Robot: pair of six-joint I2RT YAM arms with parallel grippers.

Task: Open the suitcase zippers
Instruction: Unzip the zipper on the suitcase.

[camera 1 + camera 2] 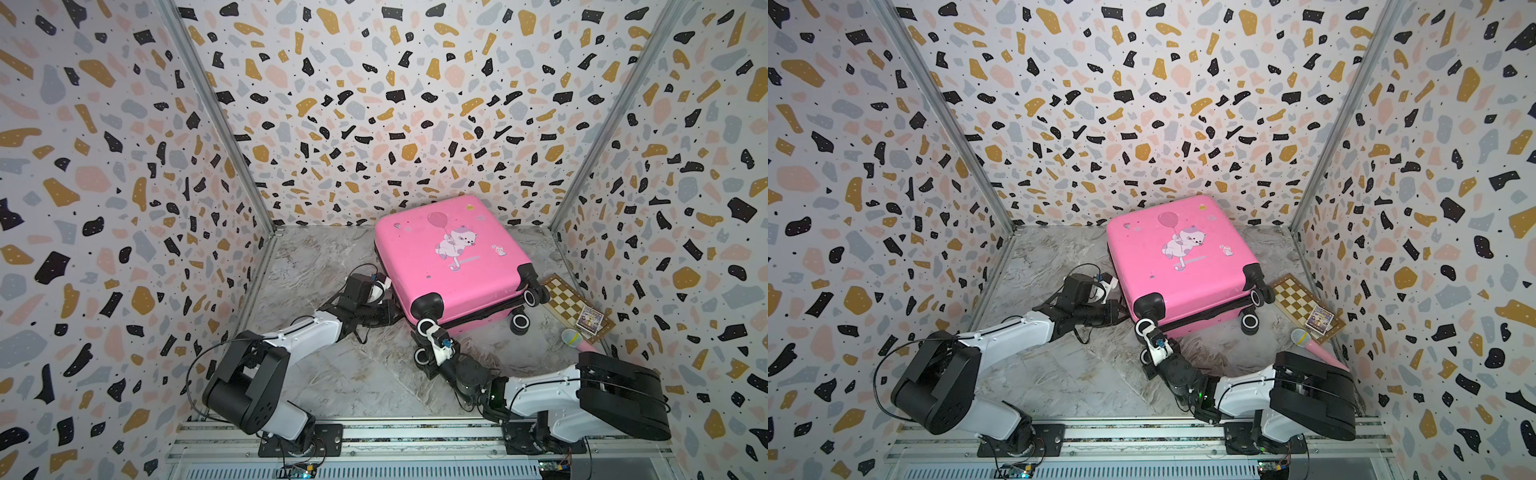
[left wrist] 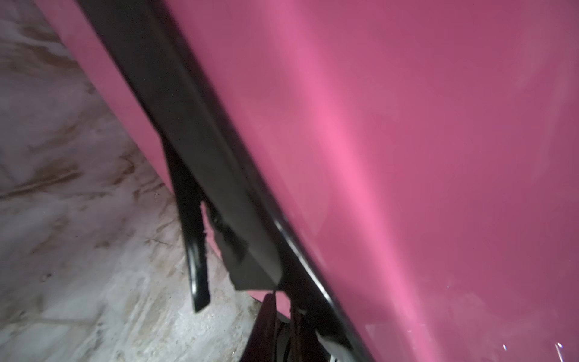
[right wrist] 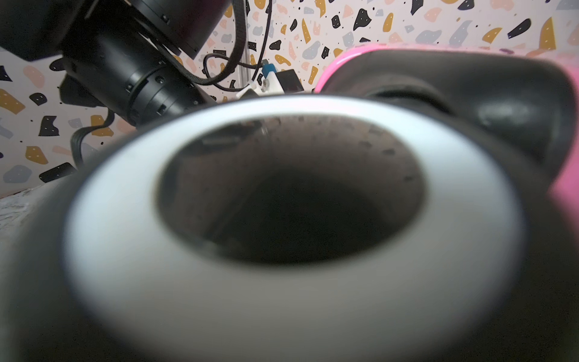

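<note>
The pink suitcase (image 1: 449, 249) (image 1: 1179, 249) lies flat at the back of the marble floor, cat print up. Its black zippers (image 1: 478, 313) (image 2: 188, 125) run between the two shell halves. My left gripper (image 1: 390, 315) (image 1: 1115, 309) (image 2: 283, 326) is slightly open, pressed against the band at the case's near left corner. Beside it a glossy black strip (image 2: 195, 266) hangs loose; I cannot tell whether anything is pinched. My right gripper (image 1: 430, 334) (image 1: 1152, 332) sits against a front wheel (image 3: 125, 250), which fills the right wrist view and hides the jaws.
A wooden chessboard (image 1: 575, 303) with a small card box (image 1: 590, 320) lies right of the case, and a toy microphone (image 1: 572, 337) lies near it. Another wheel (image 1: 519, 322) sticks out at the near side. Patterned walls close in on three sides.
</note>
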